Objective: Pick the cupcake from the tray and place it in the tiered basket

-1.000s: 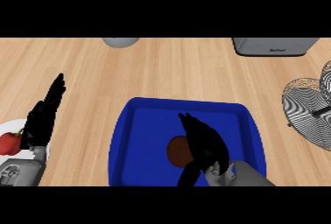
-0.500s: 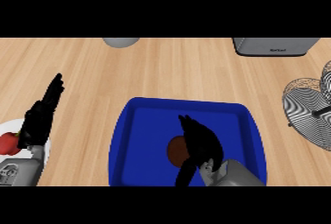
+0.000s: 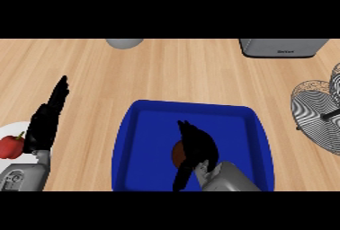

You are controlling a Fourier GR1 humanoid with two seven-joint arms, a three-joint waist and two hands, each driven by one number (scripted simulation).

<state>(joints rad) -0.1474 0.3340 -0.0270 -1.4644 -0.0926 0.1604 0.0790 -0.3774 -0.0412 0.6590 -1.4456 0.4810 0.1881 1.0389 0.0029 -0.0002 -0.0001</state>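
The right hand [image 3: 198, 146] hangs over the near half of the tray [image 3: 153, 130]. Its fingers are stretched away from the robot, its thumb is spread toward the near rim, and it holds nothing yet. The cupcake [image 3: 175, 153] sits on the tray floor just under that hand, with only a brown edge showing at the hand's left side. It is likely light and soft, with a crumbly top, so the safer hold is across its lower sides and not down on the crown. What shows looks round, with no long axis across the tray. I cannot tell whether it stands upright.

Left of the tray, the left hand [image 3: 46, 126] rests open, fingers up, beside a plate [image 3: 19, 129] holding a pepper [image 3: 10, 146]. The basket [image 3: 315, 112] stands right of the tray, well apart from it.
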